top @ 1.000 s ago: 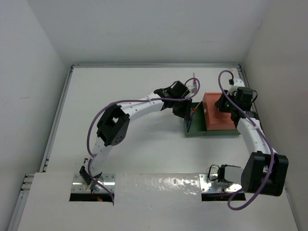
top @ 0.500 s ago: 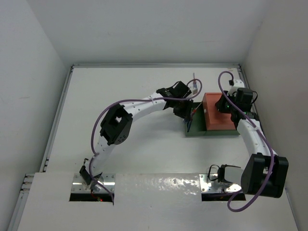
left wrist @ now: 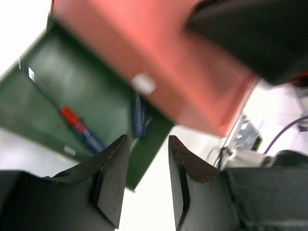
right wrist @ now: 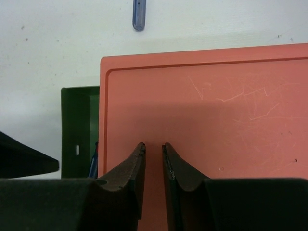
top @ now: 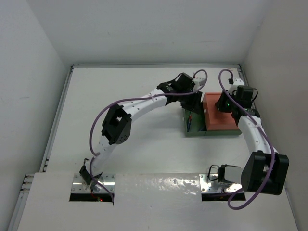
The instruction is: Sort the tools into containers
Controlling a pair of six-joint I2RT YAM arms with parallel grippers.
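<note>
The orange-red tray (top: 222, 120) lies across the right part of the dark green tray (top: 195, 132). It also shows in the left wrist view (left wrist: 144, 53) and the right wrist view (right wrist: 216, 120). A blue-and-red screwdriver (left wrist: 77, 126) and a second blue one (left wrist: 139, 115) lie in the green tray (left wrist: 96, 77). A third blue handle (right wrist: 138, 14) lies on the table beyond the trays. My left gripper (top: 191, 103) hovers over the green tray, open and empty (left wrist: 148, 138). My right gripper (top: 222, 105) hangs over the orange tray, its jaws a little apart and empty (right wrist: 154, 145). The pliers are out of view.
The trays sit at the right rear of the white table (top: 134, 96), close to the right wall. White walls enclose the table at the back and both sides. The left arm's purple cable (top: 202, 77) loops above the trays.
My left gripper has moved up and toward the far side, away from the green tray's left end. The screwdriver it carried now lies in the green tray. The right arm has hardly moved.
</note>
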